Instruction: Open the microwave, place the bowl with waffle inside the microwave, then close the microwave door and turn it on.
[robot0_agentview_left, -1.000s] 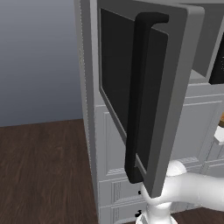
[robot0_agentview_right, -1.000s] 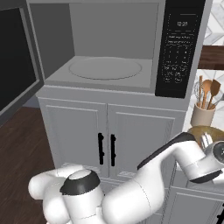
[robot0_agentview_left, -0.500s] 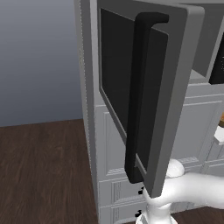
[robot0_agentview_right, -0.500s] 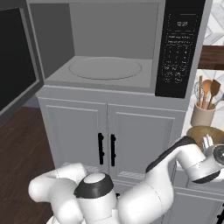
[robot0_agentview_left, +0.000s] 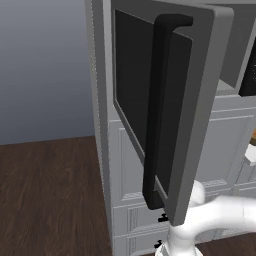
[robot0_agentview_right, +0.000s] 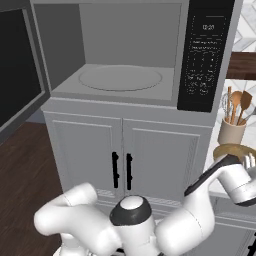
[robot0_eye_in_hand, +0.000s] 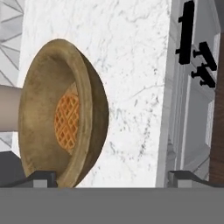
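The microwave (robot0_agentview_right: 131, 55) stands open, its cavity and glass turntable (robot0_agentview_right: 120, 78) bare. The microwave door (robot0_agentview_left: 172, 100) is swung wide out to the left, its black bar handle (robot0_agentview_left: 159, 110) facing the left base view. A brown wooden bowl (robot0_eye_in_hand: 65, 118) with a waffle (robot0_eye_in_hand: 67, 120) in it sits on the white marble counter (robot0_eye_in_hand: 131, 74), right of the microwave; its rim (robot0_agentview_right: 231, 150) peeks out behind my hand. My gripper (robot0_eye_in_hand: 111, 178) hangs open just above that counter. The bowl's rim lies by one fingertip (robot0_eye_in_hand: 41, 177), and nothing is gripped.
Below the microwave are grey cabinet doors with small black handles (robot0_agentview_right: 122, 170). A beige utensil holder (robot0_agentview_right: 232, 134) with wooden spoons stands behind the bowl. The black control panel (robot0_agentview_right: 205, 55) fills the microwave's right side. Dark wood floor (robot0_agentview_left: 50, 195) lies to the left.
The arm's lower joints have swung to the right and the hand has shifted slightly by the bowl. The door, bowl and open jaws are unchanged.
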